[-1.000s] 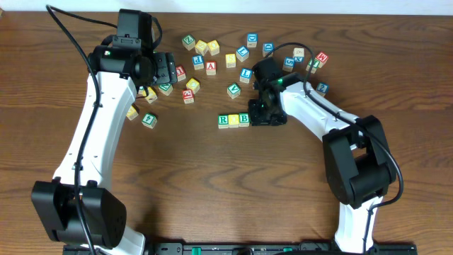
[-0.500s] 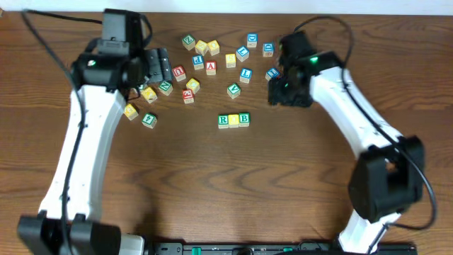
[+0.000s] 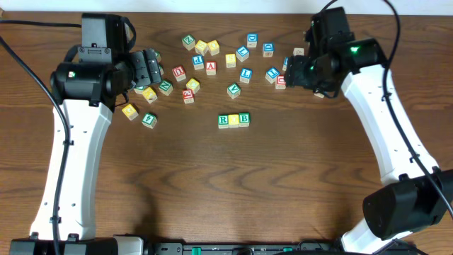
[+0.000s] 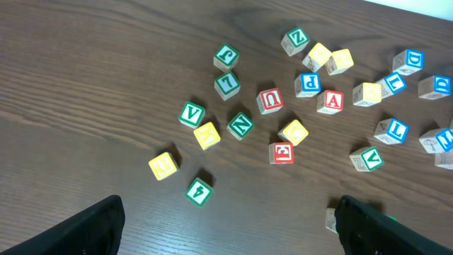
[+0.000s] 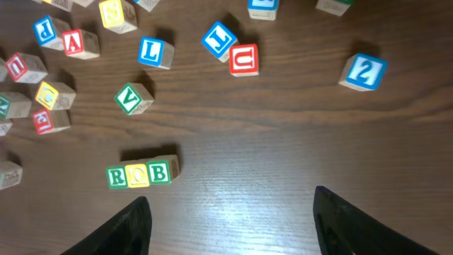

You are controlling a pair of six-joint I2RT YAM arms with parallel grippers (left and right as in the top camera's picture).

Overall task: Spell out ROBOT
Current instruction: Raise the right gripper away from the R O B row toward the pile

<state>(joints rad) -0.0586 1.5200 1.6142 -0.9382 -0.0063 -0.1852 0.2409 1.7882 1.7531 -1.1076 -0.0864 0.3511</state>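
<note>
Three cubes stand in a row mid-table: green R point(image 3: 224, 120), yellow O point(image 3: 233, 120) and green B point(image 3: 243, 119). The right wrist view shows the same row point(image 5: 139, 174) at lower left. My right gripper point(image 3: 304, 71) hangs open over the back right cubes, away from the row, and nothing lies between its fingers point(image 5: 233, 227). On the left, my other gripper point(image 3: 148, 69) is open above the scattered cubes, its fingers point(image 4: 233, 230) empty and wide apart. Loose yellow cubes point(image 3: 130, 110) point(image 3: 192, 86) lie nearby, also seen from the left wrist point(image 4: 164, 165) point(image 4: 293, 132).
Several loose letter cubes are strewn across the back of the table, among them a red A point(image 3: 211, 67), a green V point(image 5: 132, 98), a red U point(image 5: 243, 59) and a blue 2 point(image 5: 364, 71). A green cube point(image 4: 199, 191) lies front left.
My right gripper has left the R-O-B row, risen toward the back right and opened wider. My left arm has risen and moved slightly left.
</note>
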